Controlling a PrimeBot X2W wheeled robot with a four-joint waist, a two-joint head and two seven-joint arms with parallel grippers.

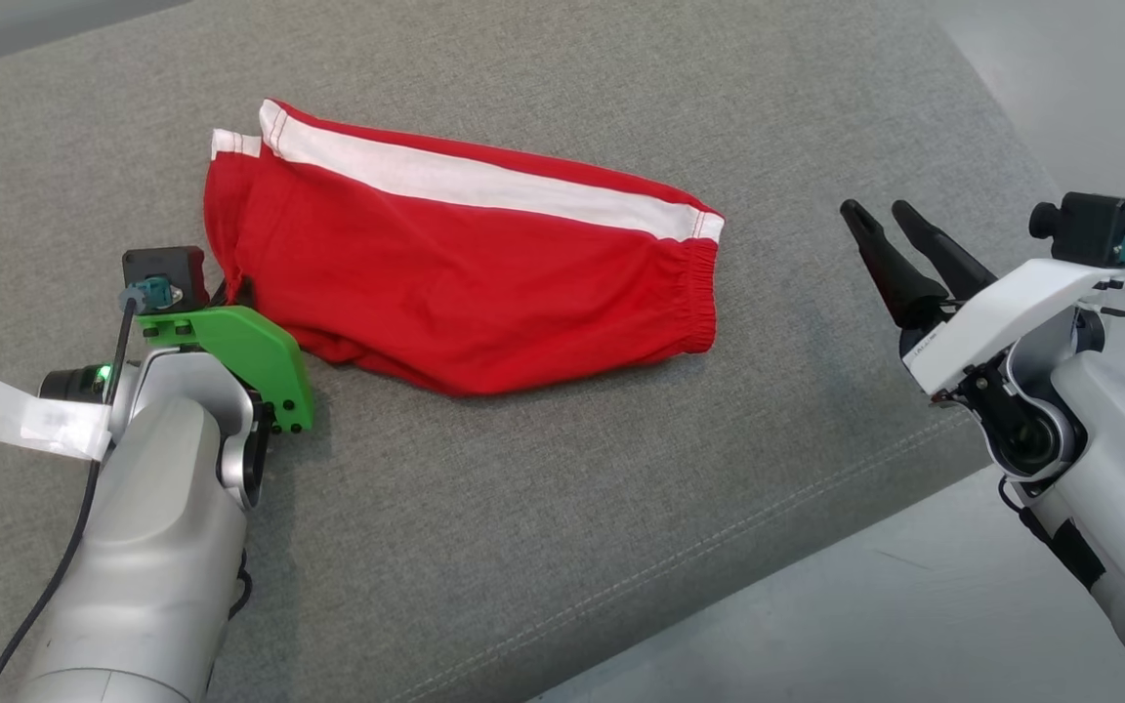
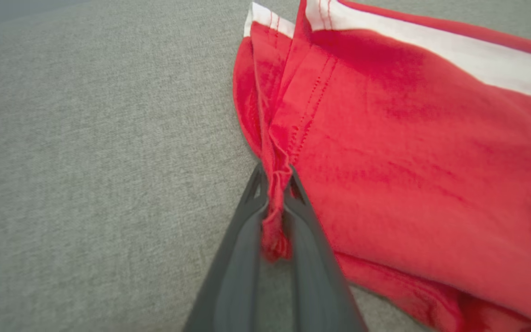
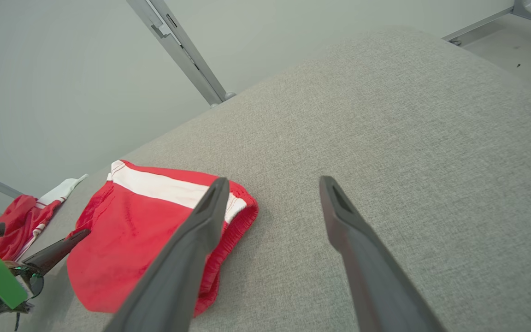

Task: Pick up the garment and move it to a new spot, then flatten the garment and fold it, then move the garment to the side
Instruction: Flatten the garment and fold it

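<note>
A pair of red shorts (image 1: 465, 283) lies on the grey upholstered bench (image 1: 523, 508), a little above the middle of the head view. The elastic waistband (image 1: 694, 293) is at the 3 o'clock end and the leg hems are at 10 o'clock. A white side stripe (image 1: 445, 181) runs along the shorts' 12 o'clock edge.

The left hand (image 2: 274, 174) comes in from 8 o'clock under its green bracket (image 1: 250, 351). In the left wrist view its 2 dark fingers (image 2: 238, 258) are closed on a bunched ridge of red cloth at the hem end, and the fabric is squeezed between the tips.

The right hand (image 1: 877, 210) hangs at 3 o'clock, near the bench's edge and well apart from the waistband. Its 2 fingers (image 3: 362, 249) are spread wide with nothing between them.

In the right wrist view a second red-and-white garment (image 3: 21, 221) lies at 9 o'clock, past the shorts. A pale floor (image 1: 914, 605) shows beyond the bench at 5 o'clock in the head view.
</note>
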